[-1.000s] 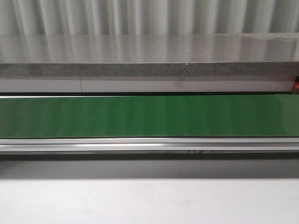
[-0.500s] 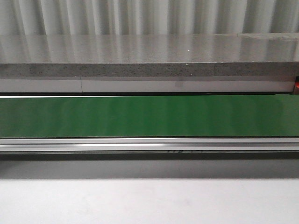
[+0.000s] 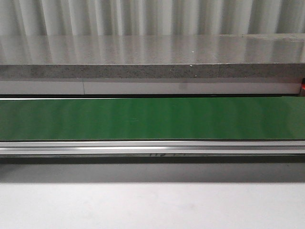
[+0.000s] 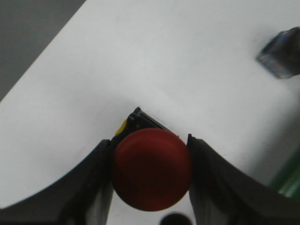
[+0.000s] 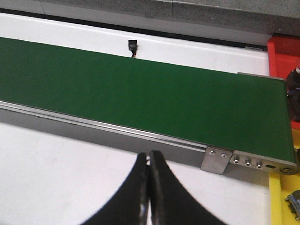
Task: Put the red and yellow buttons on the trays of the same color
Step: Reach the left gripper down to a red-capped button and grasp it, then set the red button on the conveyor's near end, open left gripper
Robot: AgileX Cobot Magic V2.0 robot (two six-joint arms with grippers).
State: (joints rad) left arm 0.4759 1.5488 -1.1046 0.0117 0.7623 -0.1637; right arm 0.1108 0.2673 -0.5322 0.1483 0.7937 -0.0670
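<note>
In the left wrist view my left gripper (image 4: pixel 151 154) is shut on a red button (image 4: pixel 151 169) with a black and yellow base, held above the white table (image 4: pixel 140 61). In the right wrist view my right gripper (image 5: pixel 149 161) is shut and empty over the white table, just in front of the green conveyor belt (image 5: pixel 140 96). A red tray (image 5: pixel 283 54) shows at the belt's far right end and a yellow tray (image 5: pixel 281 201) in front of it. The front view shows only the belt (image 3: pixel 152 119); neither gripper shows there.
A grey stone ledge (image 3: pixel 152 71) runs behind the belt. The belt's metal rail (image 3: pixel 152 148) and end bracket (image 5: pixel 215 161) lie before it. A small black connector (image 5: pixel 132 47) sits behind the belt. A blurred dark object (image 4: pixel 281 51) lies on the table.
The belt surface and markings on its rail have shifted left; nothing else differs in the front view.
</note>
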